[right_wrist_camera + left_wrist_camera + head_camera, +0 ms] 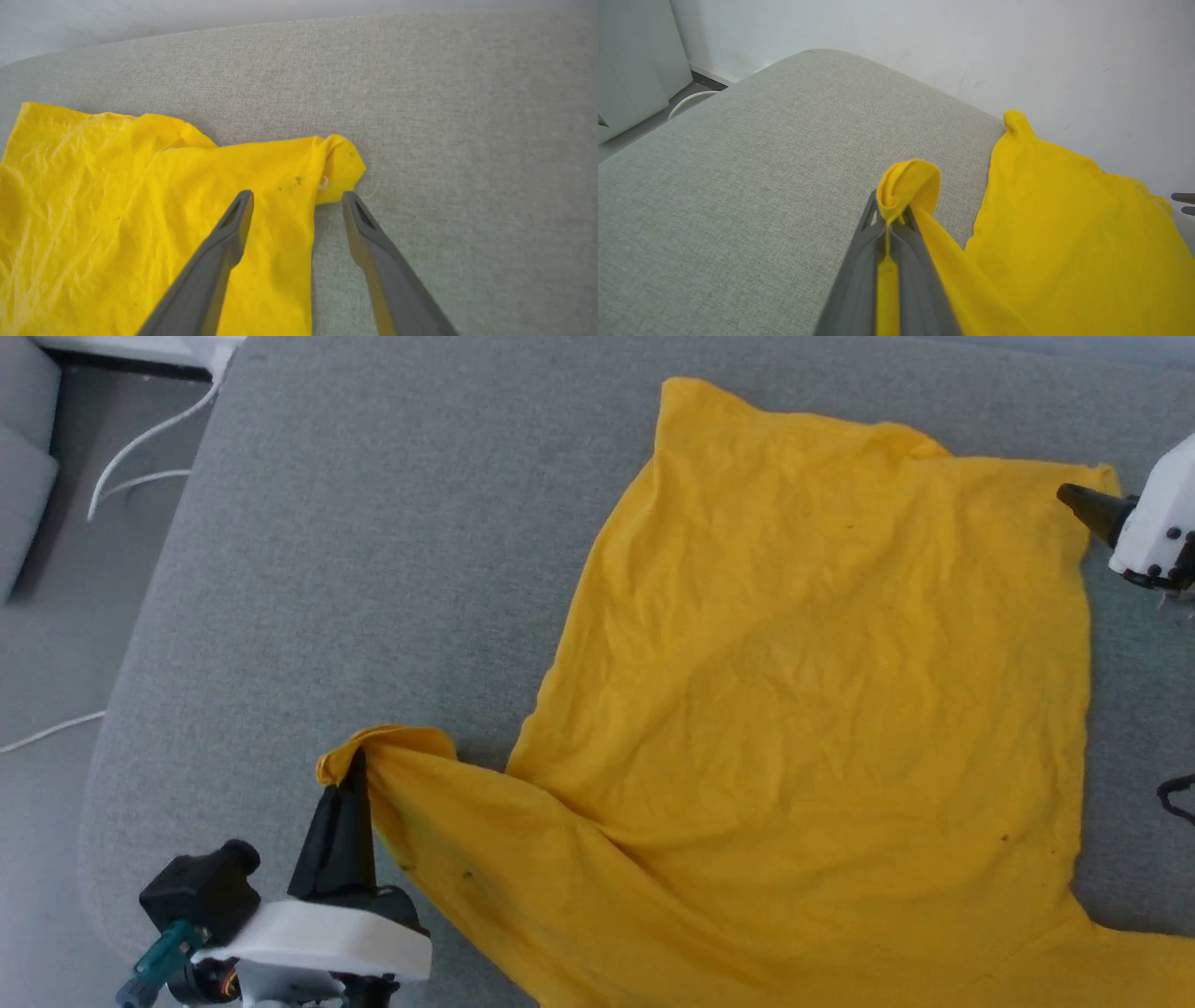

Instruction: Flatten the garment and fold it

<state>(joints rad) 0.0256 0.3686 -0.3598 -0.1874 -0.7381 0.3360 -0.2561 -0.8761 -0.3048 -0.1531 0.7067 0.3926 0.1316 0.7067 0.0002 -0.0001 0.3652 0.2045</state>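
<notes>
Left gripper (357,765) is clamped on the garment (822,691), which could be dragged askew since the right gripper (296,198) is splayed.

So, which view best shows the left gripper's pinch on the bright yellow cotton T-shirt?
The left wrist view: the left gripper is shut on a fold of the T-shirt, seen close. The head view shows it smaller, from above. The right wrist view shows another corner.
</notes>
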